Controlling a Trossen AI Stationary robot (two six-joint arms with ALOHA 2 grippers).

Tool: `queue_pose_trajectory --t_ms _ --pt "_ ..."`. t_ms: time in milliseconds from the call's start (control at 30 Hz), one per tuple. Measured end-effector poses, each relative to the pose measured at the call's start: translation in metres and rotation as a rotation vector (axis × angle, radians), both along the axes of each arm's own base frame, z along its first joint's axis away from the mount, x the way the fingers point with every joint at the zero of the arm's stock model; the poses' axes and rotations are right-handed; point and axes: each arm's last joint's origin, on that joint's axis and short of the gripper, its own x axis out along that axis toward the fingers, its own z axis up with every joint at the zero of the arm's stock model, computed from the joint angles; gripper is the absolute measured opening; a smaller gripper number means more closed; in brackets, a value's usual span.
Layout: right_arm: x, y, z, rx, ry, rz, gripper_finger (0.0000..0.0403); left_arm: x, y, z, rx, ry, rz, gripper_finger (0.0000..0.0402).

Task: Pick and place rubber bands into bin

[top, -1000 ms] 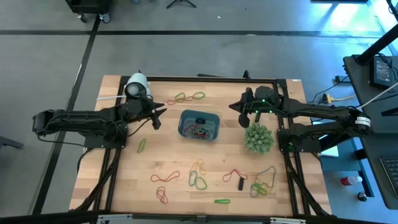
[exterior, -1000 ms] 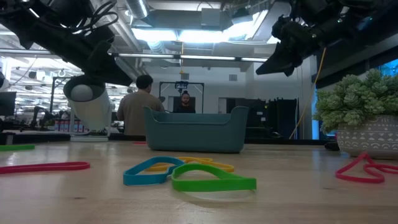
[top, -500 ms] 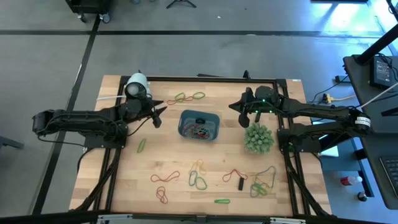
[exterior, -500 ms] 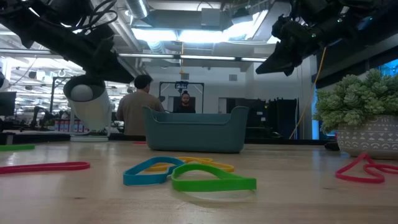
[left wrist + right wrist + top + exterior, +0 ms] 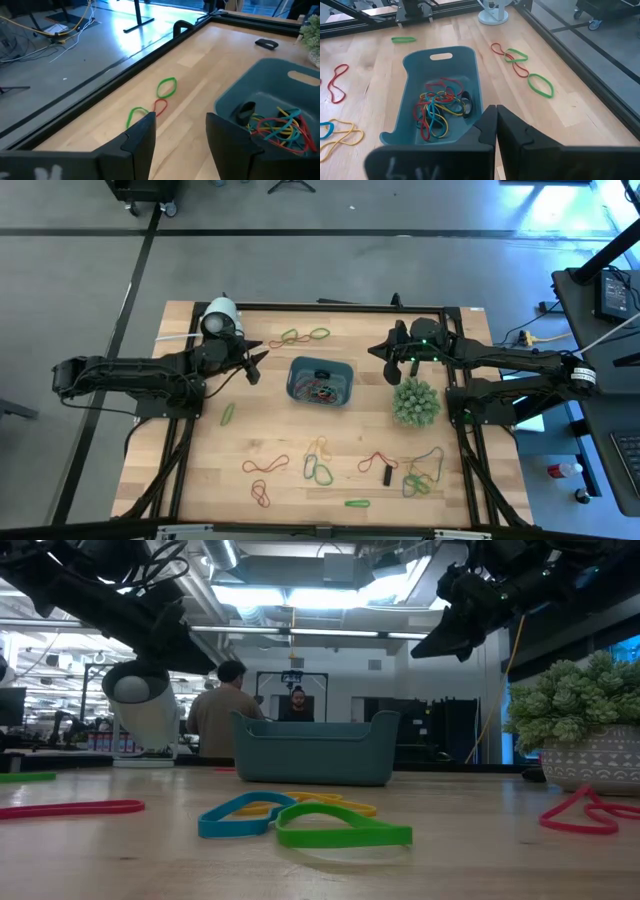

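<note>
1. Bin (image 5: 320,381): a shallow blue-teal tray, set near the middle of the wooden table (image 5: 200,470), toward its far edge. It holds a tangle of rubber bands (image 5: 437,107), red, yellow and blue, plus one small dark piece.
2. Left gripper (image 5: 255,364): raised off the table, just beside the bin on its left, pointing toward it. The two fingers (image 5: 142,137) stand apart with a clear gap, and nothing sits between them. From the wrist, the bin's near corner lies just past the fingertips, off to one side.
3. Right gripper (image 5: 376,351): raised off the table, near the bin's far right corner. Its fingers (image 5: 487,125) are pressed together and carry nothing. The bin lies directly ahead of and below them.
4. Loose bands, far edge: a short chain of green and red loops (image 5: 303,335) on the wood beyond the bin, between the two grippers but touching neither.
5. Loose bands, near side: a single green one (image 5: 228,414) below the left arm; red loops (image 5: 264,466); a yellow, green and blue cluster (image 5: 319,467); a further red one (image 5: 376,461); a mixed pile (image 5: 424,476); one green band (image 5: 357,503) near the front edge. All lie well apart from both grippers.
6. Spiky green plant (image 5: 416,402): standing right of the bin, under the right arm.
7. White domed object (image 5: 219,314): at the far left corner.
</note>
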Motion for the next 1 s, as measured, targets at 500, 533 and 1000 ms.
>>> queue_pose_trajectory --t_ms 500,533,1000 --pt "0.000 0.000 0.000 0.001 0.000 0.000 0.0015 0.036 0.028 -0.001 -0.081 0.216 0.074 0.0167" --pt "0.000 0.000 0.000 0.001 0.000 0.000 0.0015 0.040 0.032 -0.002 -0.097 0.242 0.081 0.0167" --pt "0.000 0.000 0.000 0.001 0.001 0.000 0.0016 0.116 0.104 -0.006 -0.219 0.494 0.178 0.0167"
